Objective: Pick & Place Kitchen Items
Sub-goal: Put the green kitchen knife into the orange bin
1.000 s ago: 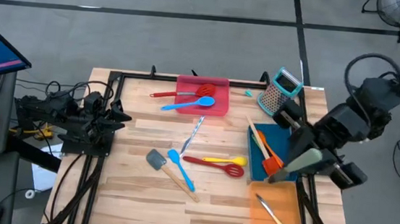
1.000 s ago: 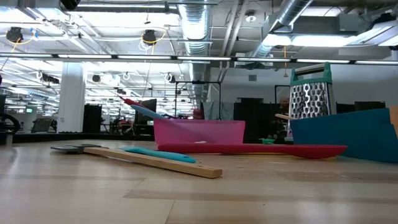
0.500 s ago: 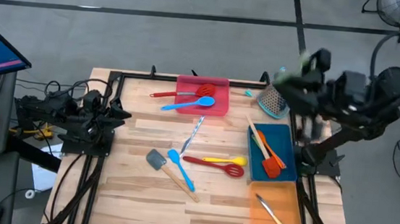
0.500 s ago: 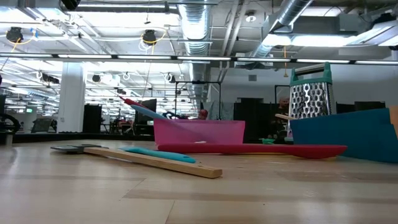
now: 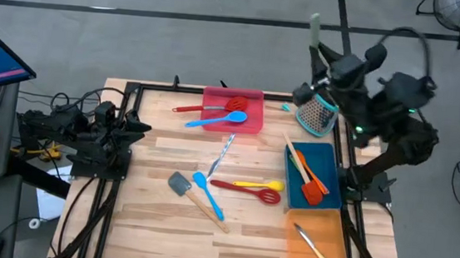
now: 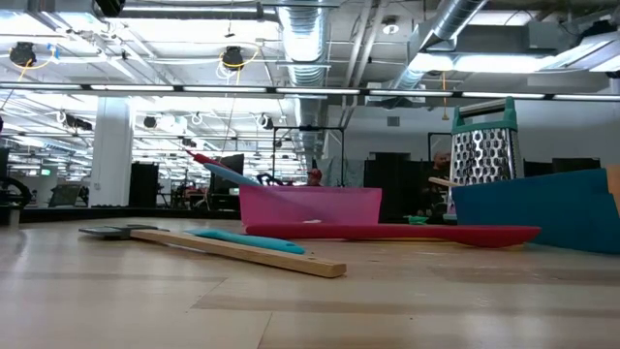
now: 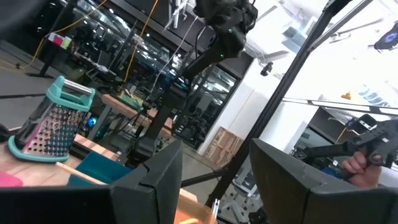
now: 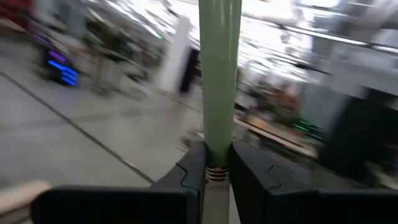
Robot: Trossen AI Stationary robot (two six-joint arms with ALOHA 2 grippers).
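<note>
raised green utensil (image 5: 314, 29) (handle upright)

— What differs from a second ago?

— The right arm. Back then it hung high over the blue tray (image 5: 324, 158) and the orange tray (image 5: 331, 230), its gripper at the table's right edge. Now the right gripper (image 5: 314, 51) is up beyond the far edge, above the box grater (image 5: 319, 108).

— And half a second ago?

— It was already swinging past the grater; since then it has moved farther out.

— Is it carrying anything?

— Yes, the pale green utensil (image 8: 219, 81), clamped by its handle between the fingers (image 8: 189, 168), has travelled with it and now points away from the table.

— The left arm?

— It shifts only slightly at the left edge.
</note>
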